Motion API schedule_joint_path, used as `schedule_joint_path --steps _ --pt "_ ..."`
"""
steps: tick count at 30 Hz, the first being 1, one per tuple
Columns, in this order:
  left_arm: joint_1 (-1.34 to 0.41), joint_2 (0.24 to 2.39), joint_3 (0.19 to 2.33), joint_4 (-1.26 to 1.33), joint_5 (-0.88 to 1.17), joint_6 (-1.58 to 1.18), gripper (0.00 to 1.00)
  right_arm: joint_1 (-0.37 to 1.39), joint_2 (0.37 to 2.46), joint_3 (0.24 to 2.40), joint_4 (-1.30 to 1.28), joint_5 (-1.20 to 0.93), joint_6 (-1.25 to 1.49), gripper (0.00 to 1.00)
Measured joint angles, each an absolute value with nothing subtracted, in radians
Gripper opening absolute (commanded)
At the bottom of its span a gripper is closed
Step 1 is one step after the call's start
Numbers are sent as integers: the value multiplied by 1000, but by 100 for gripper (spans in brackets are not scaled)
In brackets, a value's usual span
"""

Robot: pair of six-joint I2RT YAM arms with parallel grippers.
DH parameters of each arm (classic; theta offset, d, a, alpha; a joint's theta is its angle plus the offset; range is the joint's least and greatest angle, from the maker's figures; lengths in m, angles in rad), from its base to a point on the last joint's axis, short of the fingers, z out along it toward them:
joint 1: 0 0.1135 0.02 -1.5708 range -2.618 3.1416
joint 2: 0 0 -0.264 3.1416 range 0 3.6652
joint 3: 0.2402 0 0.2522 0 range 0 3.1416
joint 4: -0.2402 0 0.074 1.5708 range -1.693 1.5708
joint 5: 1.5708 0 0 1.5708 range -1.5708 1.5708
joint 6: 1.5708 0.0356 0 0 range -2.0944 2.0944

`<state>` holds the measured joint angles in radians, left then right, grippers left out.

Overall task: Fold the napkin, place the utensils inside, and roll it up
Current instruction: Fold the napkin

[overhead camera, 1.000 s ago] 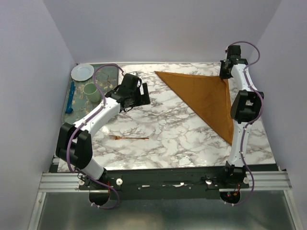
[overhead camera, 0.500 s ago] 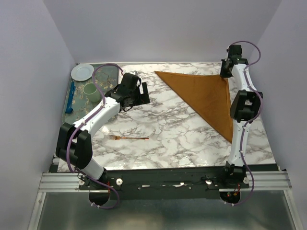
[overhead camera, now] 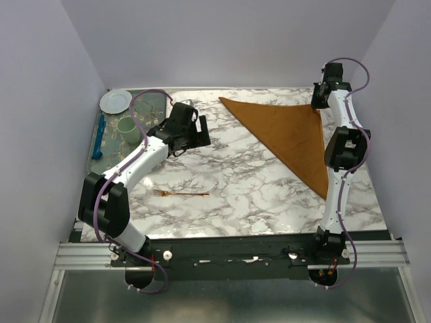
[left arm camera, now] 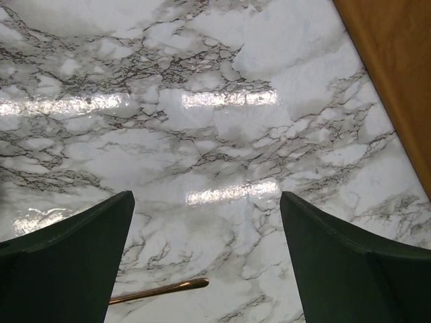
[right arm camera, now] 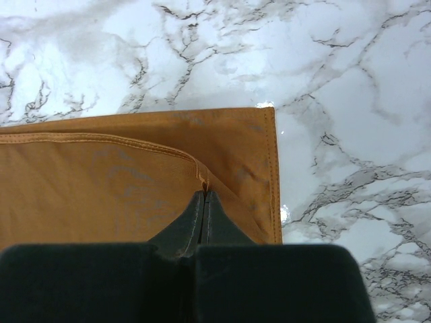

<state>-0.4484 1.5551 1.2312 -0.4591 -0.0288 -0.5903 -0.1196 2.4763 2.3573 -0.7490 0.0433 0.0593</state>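
Tugging the napkin [overhead camera: 289, 131] corner slightly farther back, right gripper [right arm camera: 204, 195] pinching it; left gripper [left arm camera: 205, 222] gapes wide, fork [overhead camera: 180, 194] still waiting.

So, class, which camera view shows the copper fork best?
The top external view: the whole fork lies in plain sight on the marble table. The left wrist view catches only its handle end; the right wrist view shows none of it.

Checked all three views; found no readable text, label, brand, number or sign.
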Motion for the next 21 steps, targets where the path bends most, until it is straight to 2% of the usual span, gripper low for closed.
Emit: schedule_joint_path --steps 11,14,17,18,20,21 --pt "-446 1555 1231 -459 -23 -590 99 -120 2486 2382 -748 25 66 1" --pt "-445 1555 1232 -459 -22 -590 99 -120 2496 2383 -748 23 71 13" --pt "-444 1555 1232 -459 -21 -590 99 -120 2507 2383 -748 21 80 39" --pt "-444 1555 1232 -459 -21 -590 99 -120 2509 2383 -748 21 81 54" --pt "-443 1555 1232 -459 -20 -590 99 -120 2512 2394 -759 30 85 65" --pt "-442 1557 1232 -458 -15 -590 98 -120 2518 2408 -765 43 77 75"
